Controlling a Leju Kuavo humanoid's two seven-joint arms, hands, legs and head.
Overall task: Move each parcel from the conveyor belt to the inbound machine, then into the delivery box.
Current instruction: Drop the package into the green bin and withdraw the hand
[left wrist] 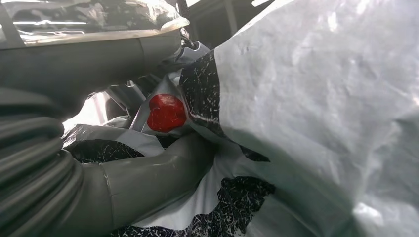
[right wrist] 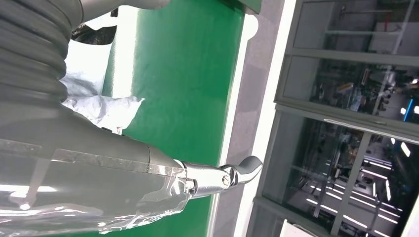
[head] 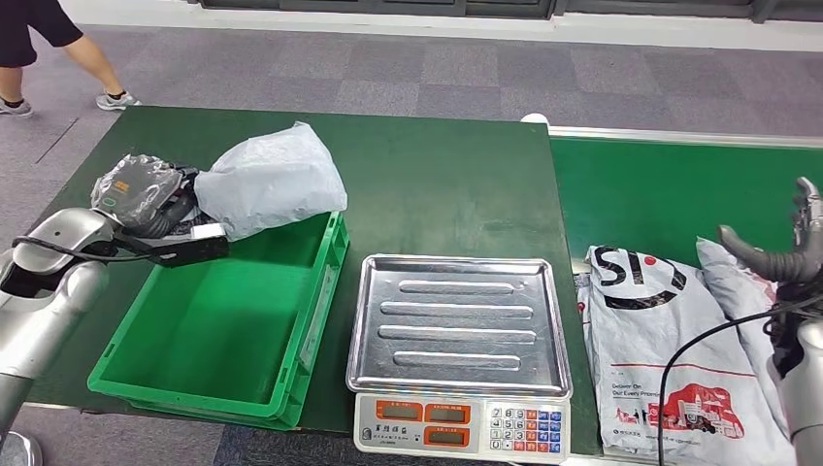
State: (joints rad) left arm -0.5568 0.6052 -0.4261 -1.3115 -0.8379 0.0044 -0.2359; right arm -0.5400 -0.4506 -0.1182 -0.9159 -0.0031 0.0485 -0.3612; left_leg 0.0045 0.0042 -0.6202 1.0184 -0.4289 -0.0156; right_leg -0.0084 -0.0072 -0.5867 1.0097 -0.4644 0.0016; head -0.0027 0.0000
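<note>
From my head view, my left hand point(head: 146, 199) grips the grey parcel point(head: 267, 180) at the upper left, over the green box point(head: 121, 374). My left wrist view shows its black-and-red print. My right hand point(head: 791, 248), fingers apart, holds nothing above the belt's parcels point(head: 660, 359).

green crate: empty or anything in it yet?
Empty. The head view shows the crate's bare green floor; the left hand holds the grey parcel above its far rim, not inside.

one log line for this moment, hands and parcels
left hand: holds white parcel over green crate | right hand: open above belt parcels | scale tray: bare
</note>
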